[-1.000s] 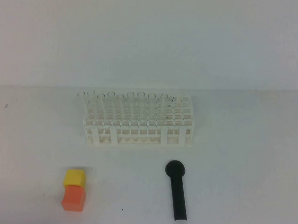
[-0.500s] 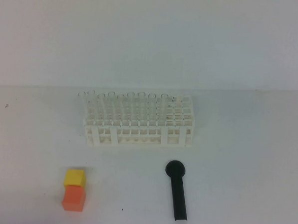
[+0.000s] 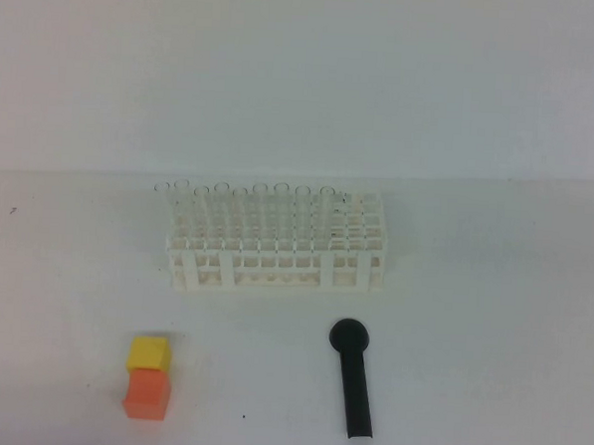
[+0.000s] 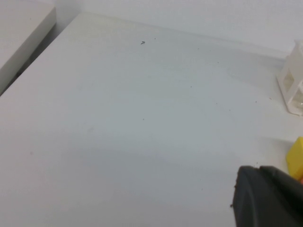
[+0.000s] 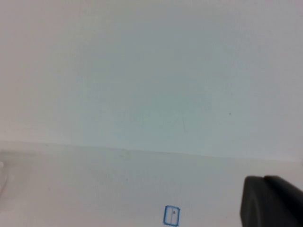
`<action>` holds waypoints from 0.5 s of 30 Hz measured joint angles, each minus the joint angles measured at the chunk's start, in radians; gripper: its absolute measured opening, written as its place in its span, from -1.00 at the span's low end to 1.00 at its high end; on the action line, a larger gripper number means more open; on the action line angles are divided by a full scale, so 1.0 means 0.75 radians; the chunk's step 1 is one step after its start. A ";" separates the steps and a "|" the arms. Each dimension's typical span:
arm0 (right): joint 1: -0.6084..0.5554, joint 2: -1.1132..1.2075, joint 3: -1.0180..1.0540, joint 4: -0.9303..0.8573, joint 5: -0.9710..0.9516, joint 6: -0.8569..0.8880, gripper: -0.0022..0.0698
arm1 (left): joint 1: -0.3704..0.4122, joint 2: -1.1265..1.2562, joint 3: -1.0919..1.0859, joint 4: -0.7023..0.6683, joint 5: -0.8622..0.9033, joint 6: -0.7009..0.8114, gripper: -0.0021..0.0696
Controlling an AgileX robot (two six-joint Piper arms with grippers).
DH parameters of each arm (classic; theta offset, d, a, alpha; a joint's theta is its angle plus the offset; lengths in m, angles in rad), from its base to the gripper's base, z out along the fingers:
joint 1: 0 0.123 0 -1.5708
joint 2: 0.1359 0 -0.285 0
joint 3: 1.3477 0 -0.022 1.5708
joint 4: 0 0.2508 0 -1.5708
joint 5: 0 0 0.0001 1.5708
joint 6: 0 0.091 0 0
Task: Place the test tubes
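Nothing has moved since the earlier frames: both arms are out of the high view and every object lies as it did. White plastic grid rack (image 3: 276,243) stands mid-worktop with clear glass test tubes (image 3: 240,208) upright in its cells, rims showing above the far rows; the grid evidently serves to keep the tubes vertical and apart, though which cells are free cannot be told. Left gripper (image 4: 267,196) shows only as a dark edge low over bare white worktop (image 4: 142,118) on the robot's left; whether it is wide or narrow cannot be told. Yellow cube (image 3: 149,353), touching an orange cube (image 3: 149,392), lies near this gripper, and the rack lies beyond the cube, well apart. Right gripper (image 5: 272,201) likewise shows only a dark edge, state not discernible, near a small blue mark (image 5: 172,215) at the worktop's right side; the rack's end just shows at the left edge of its view, hence well apart. Black round-headed tool with a long handle (image 3: 352,380) lies flat between the rack and the robot.
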 joint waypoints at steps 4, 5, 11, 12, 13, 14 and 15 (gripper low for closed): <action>-0.110 -0.201 0.292 -0.015 -0.150 0.038 -0.94 | 0.000 0.000 0.000 0.000 0.007 0.000 -0.95; -0.135 -0.280 0.384 -0.017 -0.180 0.041 -0.94 | 0.000 0.000 0.000 0.000 0.007 0.000 -0.95; -0.243 -0.735 0.755 -0.041 -0.143 0.052 -0.94 | 0.000 0.000 0.000 0.000 0.007 0.000 -0.95; -0.259 -0.794 0.793 -0.044 -0.112 0.052 -0.94 | 0.000 0.000 0.000 0.000 0.007 0.000 -0.95; -0.269 -0.836 0.821 -0.046 -0.087 0.053 -0.94 | 0.000 0.000 0.000 0.000 0.007 0.000 -0.95; -0.276 -0.880 0.853 -0.046 -0.064 0.055 -0.94 | 0.000 0.000 0.000 0.000 0.007 0.000 -0.95; -0.284 -0.908 0.875 -0.047 -0.040 0.056 -0.94 | 0.000 0.000 0.000 0.000 0.007 0.000 -0.95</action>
